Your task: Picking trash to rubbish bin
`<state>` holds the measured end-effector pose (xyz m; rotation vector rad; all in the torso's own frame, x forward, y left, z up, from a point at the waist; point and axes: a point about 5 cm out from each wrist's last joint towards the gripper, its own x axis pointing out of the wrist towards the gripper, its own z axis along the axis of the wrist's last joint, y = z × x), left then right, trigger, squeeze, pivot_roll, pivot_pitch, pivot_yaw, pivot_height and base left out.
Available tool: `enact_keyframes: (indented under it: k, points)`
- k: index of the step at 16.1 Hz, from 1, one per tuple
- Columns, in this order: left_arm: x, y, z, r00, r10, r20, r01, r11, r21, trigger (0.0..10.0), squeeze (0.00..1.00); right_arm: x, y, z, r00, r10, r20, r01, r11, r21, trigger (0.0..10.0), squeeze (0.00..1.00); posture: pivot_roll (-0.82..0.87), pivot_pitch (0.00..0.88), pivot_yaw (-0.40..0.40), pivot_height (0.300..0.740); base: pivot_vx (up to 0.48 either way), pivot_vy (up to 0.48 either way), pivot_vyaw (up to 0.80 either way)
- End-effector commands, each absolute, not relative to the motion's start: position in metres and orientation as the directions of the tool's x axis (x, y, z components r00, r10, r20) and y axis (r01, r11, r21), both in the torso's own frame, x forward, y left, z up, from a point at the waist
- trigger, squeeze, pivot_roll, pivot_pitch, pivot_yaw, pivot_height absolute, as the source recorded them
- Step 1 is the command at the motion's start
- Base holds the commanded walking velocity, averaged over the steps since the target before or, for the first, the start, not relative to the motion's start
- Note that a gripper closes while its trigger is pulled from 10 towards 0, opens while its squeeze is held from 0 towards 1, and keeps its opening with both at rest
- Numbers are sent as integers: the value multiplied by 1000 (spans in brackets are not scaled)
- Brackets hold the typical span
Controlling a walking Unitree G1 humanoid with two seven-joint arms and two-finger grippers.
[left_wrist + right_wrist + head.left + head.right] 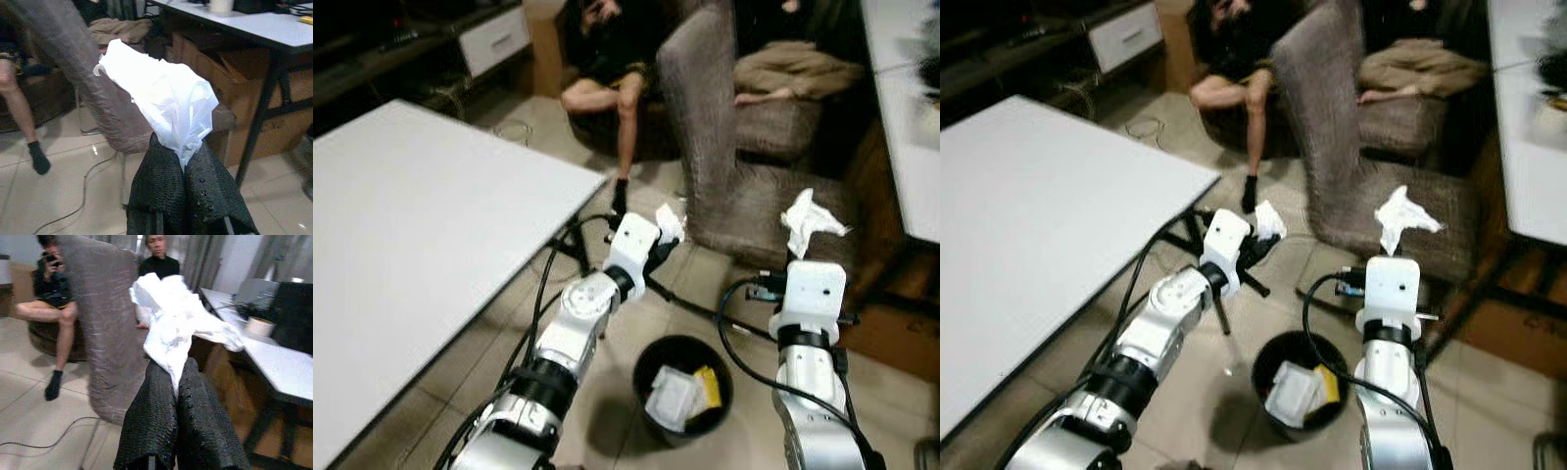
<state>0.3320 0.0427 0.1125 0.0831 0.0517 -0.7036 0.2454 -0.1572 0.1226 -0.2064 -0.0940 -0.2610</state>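
Each arm is raised in front of me with a crumpled white tissue pinched in its black fingers. My left gripper (pixel 664 238) is shut on one tissue (pixel 670 222), seen close up as a white wad (pixel 161 93) in the left wrist view. My right gripper (pixel 810 250) is shut on another tissue (pixel 810 219), which also shows in the right wrist view (pixel 173 323). Below and between the arms a round black rubbish bin (pixel 648 364) stands on the tiled floor, holding white and yellow scraps (pixel 683 394).
A large white table (pixel 421 235) fills the left side. A brown fabric chair (pixel 705 127) stands just beyond the grippers, with black cables (pixel 690 305) on the floor near it. A person sits behind it (pixel 617 69). Another white table (pixel 906 127) runs along the right.
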Motion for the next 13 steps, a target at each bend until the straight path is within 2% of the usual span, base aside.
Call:
enact_keyframes:
  k: [1, 7, 13]
  points:
    - [334, 50, 112, 769, -633, -87, 638, 767, 67, 10000, 0, 246, -153, 126, 963, -235, 129, 256, 949, -182, 10000, 0, 71, 108, 36, 740, 352, 0, 0]
    - [331, 48, 106, 759, -643, -105, 650, 757, 61, 10000, 0, 242, -152, 123, 964, -240, 118, 258, 948, -184, 10000, 0, 62, 126, 40, 740, 355, 0, 0]
    - [318, 41, 77, 698, -680, -225, 705, 707, 53, 10000, 0, 230, -154, 108, 958, -281, 53, 286, 939, -188, 10000, 0, 28, 172, 53, 740, 0, 0, 0]
